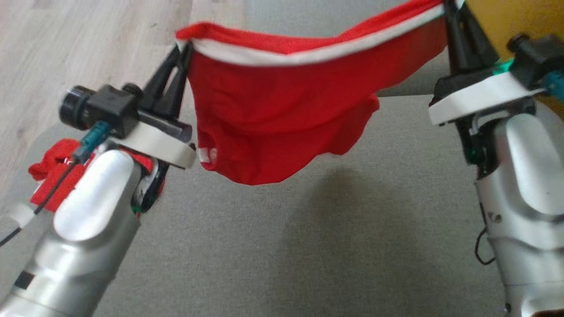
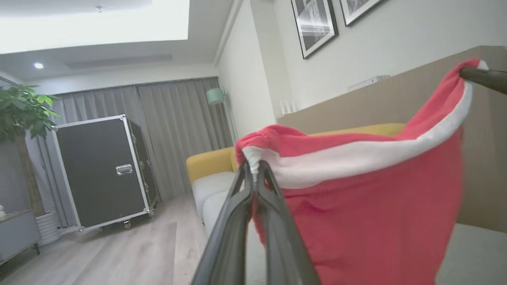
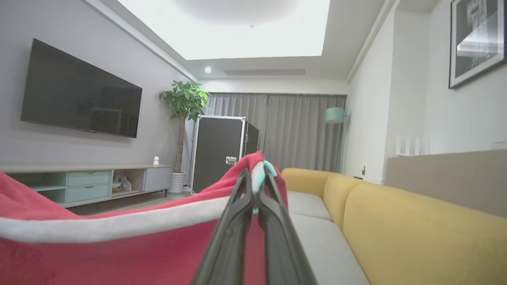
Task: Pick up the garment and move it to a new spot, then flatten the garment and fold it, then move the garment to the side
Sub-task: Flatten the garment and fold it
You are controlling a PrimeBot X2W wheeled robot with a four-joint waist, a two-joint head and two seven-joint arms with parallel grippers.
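Head view: a red garment (image 1: 282,127) with a white-banded edge hangs slung between the robot's two arms above the grey cushion (image 1: 308,246). The left gripper (image 1: 184,48) is pinched tight on one end of the band and the right gripper (image 1: 450,13) clamps the other, while the middle sags, apparently clear of the surface. Light, limp and apt to bunch, it looks best held at the corners of that firmer hem

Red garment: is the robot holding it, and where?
Yes. The red garment hangs between the left gripper and right gripper, each pinching one end of its white-striped top edge.
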